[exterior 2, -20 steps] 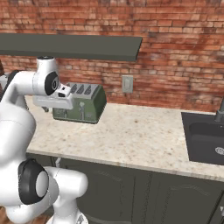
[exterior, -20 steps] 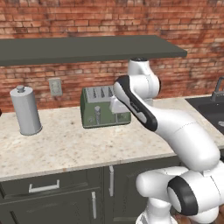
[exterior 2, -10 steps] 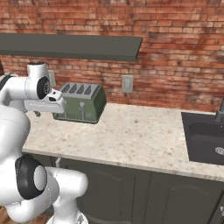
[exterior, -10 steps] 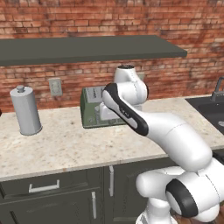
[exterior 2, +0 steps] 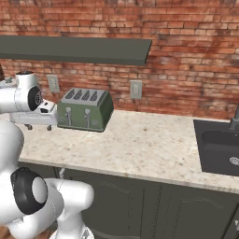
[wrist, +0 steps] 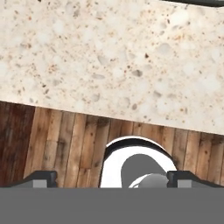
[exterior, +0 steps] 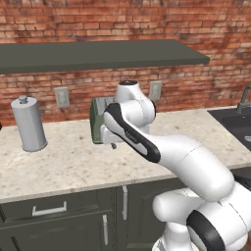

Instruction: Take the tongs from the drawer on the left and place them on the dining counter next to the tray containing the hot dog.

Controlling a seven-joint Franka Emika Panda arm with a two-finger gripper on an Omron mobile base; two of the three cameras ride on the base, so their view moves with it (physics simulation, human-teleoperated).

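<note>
1. At the bottom left of the left base view, the drawer [exterior: 49, 210] shows its dark grey-green front with a horizontal silver bar handle; it is shut, its lower edge is in view above a cabinet door, and its inside is hidden.
2. In the hand view, the gripper [wrist: 112, 178] shows two dark tips far apart at the bottom corners; the jaws stand wide open with nothing between them. Beyond them lie the wooden floor [wrist: 65, 140] and the speckled surface [wrist: 113, 57] edge.
3. In the right base view the gripper [exterior 2: 38, 126] sits at the left edge, above the surface [exterior 2: 140, 144] just left of the toaster [exterior 2: 86, 110]; its tips are too small to make out there.
4. In the left base view the arm's wrist and hand hide most of the toaster [exterior: 98, 122] in the middle of the frame.
5. A grey canister [exterior: 29, 123] stands at mid left.
6. The sink [exterior 2: 219, 149] is cut off at the right edge.
7. At the back, the brick wall [exterior: 122, 19] carries a dark shelf [exterior: 98, 54].
</note>
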